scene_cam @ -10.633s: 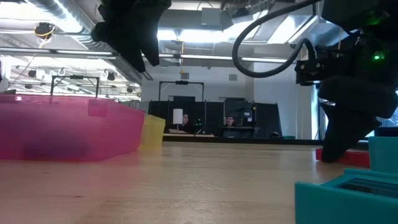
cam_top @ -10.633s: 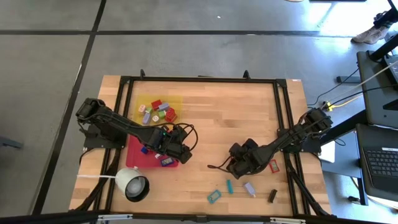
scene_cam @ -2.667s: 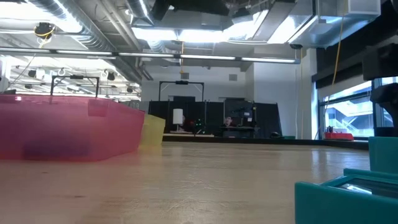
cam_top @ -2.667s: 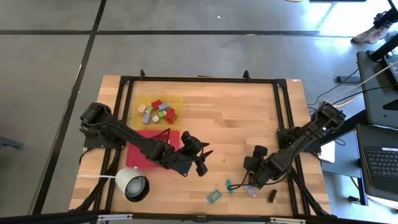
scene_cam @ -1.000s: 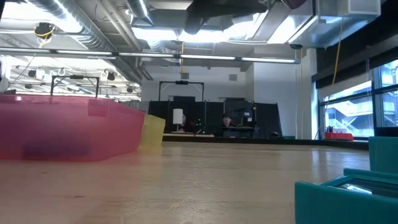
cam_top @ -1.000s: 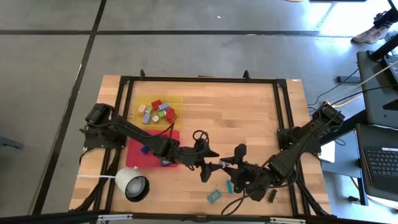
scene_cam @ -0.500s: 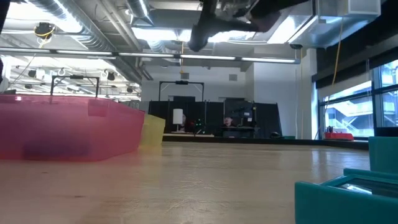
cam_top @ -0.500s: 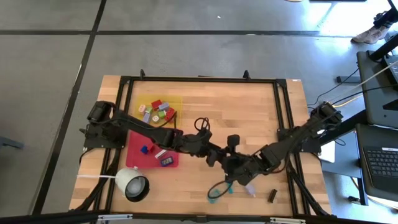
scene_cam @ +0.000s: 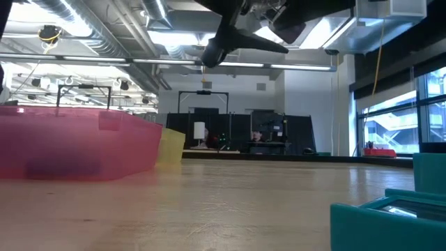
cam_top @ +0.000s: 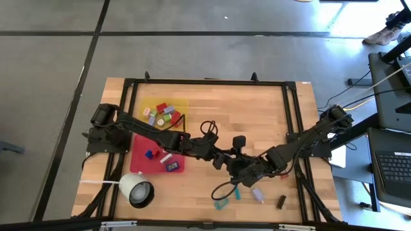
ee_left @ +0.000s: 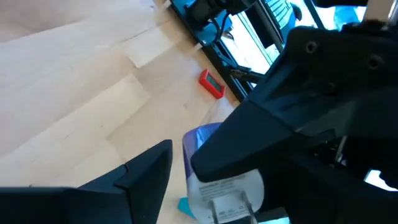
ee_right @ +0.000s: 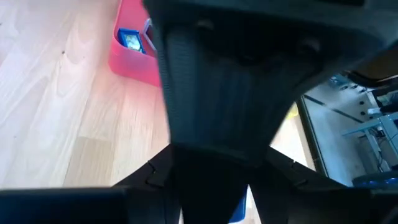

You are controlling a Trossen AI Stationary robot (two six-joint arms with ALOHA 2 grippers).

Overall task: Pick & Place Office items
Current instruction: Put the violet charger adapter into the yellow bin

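Here a collision between the two arms could be caused by the left gripper (cam_top: pixel 221 160) and right gripper (cam_top: pixel 239 168) being crowded together mid-desk (cam_top: pixel 257 115), their fingers part open, while a teal piece (cam_top: pixel 221 204) and lilac piece (cam_top: pixel 258 194) are left nearby.

Since ten seconds back, the left gripper (cam_top: pixel 220 160) has left the red tray (cam_top: pixel 140 160) and reached out to the table's middle. The right gripper (cam_top: pixel 239 165) has swung in from beside the red clip (ee_left: pixel 211 83) to meet it, the two now nearly touching. A lilac block (ee_left: pixel 200 142), possibly held between them, seems handed across.
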